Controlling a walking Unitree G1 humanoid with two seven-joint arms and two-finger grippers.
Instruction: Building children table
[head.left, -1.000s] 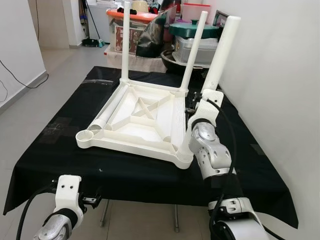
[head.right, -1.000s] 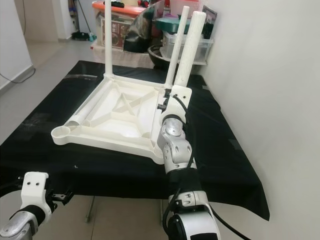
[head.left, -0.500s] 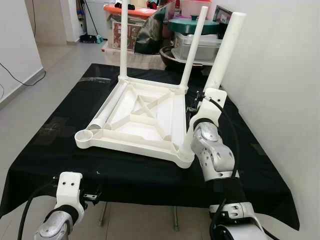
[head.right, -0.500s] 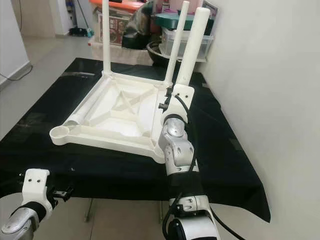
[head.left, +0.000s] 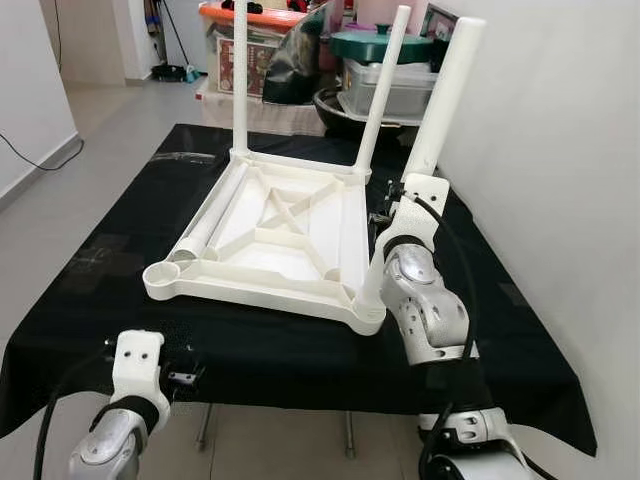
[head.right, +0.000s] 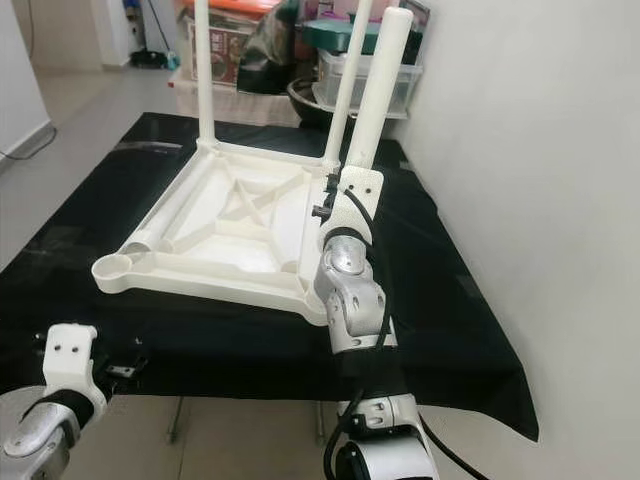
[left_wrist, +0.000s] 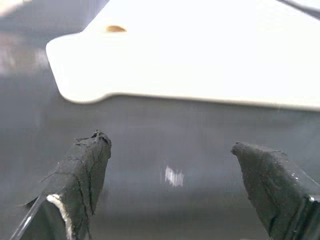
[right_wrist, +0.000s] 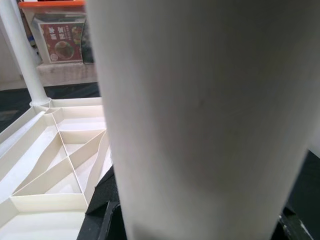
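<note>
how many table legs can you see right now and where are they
4. Two stand upright in the tabletop's far corners: far-left leg and far-right leg. A third leg is held in the right tool by the near-right corner. The fourth leg lies along the tabletop's left edge.

Bright, even indoor light; sharp head views, blurred and washed-out left wrist view.

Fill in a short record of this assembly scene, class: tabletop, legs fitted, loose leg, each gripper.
Tabletop: white plastic tabletop, upside down on the black cloth.
Legs fitted: two upright white legs at the far corners.
Loose leg: white tube lying in the tabletop.
Right gripper: holds a third white leg at the near right corner.
Left gripper: open, low before the table.
</note>
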